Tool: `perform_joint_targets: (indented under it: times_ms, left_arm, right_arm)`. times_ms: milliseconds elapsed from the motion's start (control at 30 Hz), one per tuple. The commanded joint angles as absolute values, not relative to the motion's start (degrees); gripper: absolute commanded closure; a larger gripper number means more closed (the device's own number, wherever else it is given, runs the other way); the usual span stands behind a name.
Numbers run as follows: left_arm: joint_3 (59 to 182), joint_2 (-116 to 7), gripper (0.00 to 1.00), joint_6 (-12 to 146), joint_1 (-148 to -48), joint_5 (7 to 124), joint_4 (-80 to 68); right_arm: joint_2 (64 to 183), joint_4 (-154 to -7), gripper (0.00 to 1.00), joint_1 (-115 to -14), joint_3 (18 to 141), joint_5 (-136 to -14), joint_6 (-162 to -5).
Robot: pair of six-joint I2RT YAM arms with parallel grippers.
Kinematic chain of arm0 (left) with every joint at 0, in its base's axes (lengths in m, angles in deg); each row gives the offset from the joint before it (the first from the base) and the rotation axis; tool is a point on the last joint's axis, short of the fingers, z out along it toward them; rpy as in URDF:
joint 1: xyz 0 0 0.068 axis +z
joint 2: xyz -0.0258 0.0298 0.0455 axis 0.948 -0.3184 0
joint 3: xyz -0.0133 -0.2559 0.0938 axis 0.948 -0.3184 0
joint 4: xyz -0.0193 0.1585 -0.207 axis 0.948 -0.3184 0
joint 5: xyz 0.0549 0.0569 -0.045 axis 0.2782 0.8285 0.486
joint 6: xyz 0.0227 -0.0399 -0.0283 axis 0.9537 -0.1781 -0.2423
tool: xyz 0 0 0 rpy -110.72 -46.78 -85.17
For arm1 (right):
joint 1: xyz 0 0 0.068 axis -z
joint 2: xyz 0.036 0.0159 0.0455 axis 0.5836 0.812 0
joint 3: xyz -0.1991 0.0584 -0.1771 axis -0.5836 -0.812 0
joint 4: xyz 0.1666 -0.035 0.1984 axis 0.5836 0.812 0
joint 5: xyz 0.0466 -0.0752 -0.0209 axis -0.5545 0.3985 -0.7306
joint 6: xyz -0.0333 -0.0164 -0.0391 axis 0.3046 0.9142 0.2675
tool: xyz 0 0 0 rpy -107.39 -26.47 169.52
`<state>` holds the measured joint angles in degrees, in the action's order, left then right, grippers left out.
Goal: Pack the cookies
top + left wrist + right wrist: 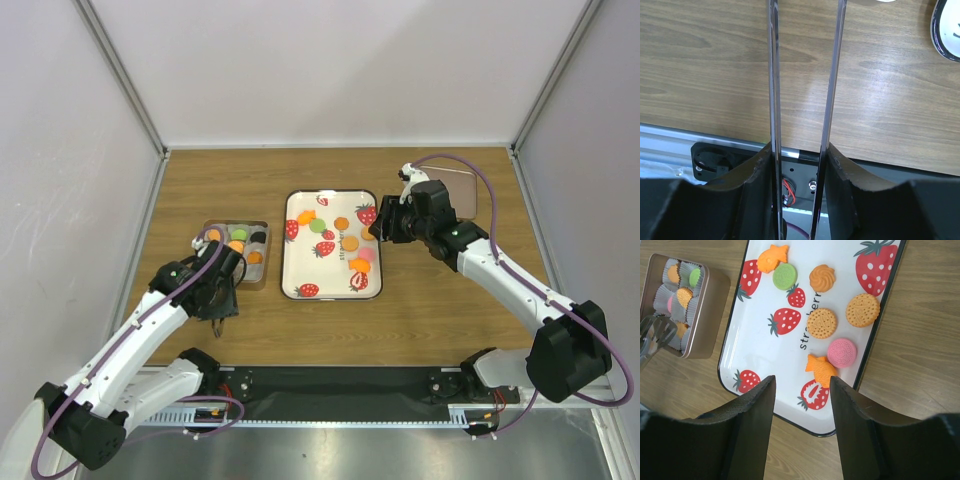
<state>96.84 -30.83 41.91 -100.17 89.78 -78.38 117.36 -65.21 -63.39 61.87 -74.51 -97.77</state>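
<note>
Item: cookies (pixel 821 322), loose on strawberry tray (pixel 780 370), tabletop (pixel 440 310) centre; some in tin (pixel 710 305) toward left edge. R end effector (pixel 801 382): part open, empty, at tray's right rim, cookies just ahead; nearer arm. L end effector (pixel 799 147): clamps tongs (pixel 774 75) by tin; cookies lie rightward.

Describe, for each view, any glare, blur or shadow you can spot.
Top external: even light on the table, no harsh shadows. Left wrist: pale glare on the wood between the tongs blades. Right wrist: near fingers soft; tray and cookies sharp.
</note>
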Motion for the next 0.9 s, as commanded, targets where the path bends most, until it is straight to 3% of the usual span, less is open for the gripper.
perform_joint_targets:
  times_ms: [0,367,633,867]
  left_arm:
    - [98.7,-30.3,0.55,43.2,-99.5,90.0,-78.3]
    - [106.2,-32.0,0.57,44.8,-99.9,89.5,-79.4]
    - [119.0,-41.6,0.57,43.9,-110.0,91.2,-76.4]
    - [121.8,-52.6,0.56,43.2,-119.1,88.5,-64.5]
  right_arm:
    - [117.3,-66.7,0.47,-63.7,63.4,-74.5,-97.5]
    - [117.6,-66.9,0.47,-63.7,63.5,-74.5,-97.5]
    - [116.8,-66.2,0.47,-63.5,63.6,-72.3,-97.3]
    - [115.4,-65.7,0.47,-62.7,63.4,-70.1,-97.5]
